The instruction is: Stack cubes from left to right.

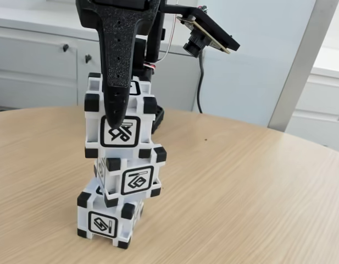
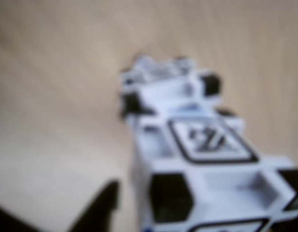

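Three cubes stand stacked on the wooden table (image 1: pixel 240 181), toward its near left part in the fixed view, well in from the curved far edge. The bottom cube (image 1: pixel 106 220) sits on the wood close to the near edge. The middle cube (image 1: pixel 133 177) rests on it, shifted a little to the right and twisted, so its corners do not line up with those below. The top cube (image 1: pixel 125 124) sits on the middle one, fairly square to the camera but leaning slightly, and it overhangs to the left.

The arm comes straight down from the top of the fixed view, its wrist pointing at the table. The gripper (image 1: pixel 118 118) reaches down around the top cube; one long black finger (image 1: pixel 117 71) hangs clear of the cube's front face, its tip overlapping the upper left part of the square symbol. The other finger is hidden behind the cube, so I cannot tell how wide the jaws stand. A small camera (image 1: pixel 205 36) juts out to the right of the wrist on a bracket.

The wrist view is blurred. It looks down along the stack: the top cube (image 2: pixel 206 159) is large at lower right, with parts of the lower cubes past it, and a dark finger tip (image 2: pixel 103 208) near the bottom edge, just left of the cube
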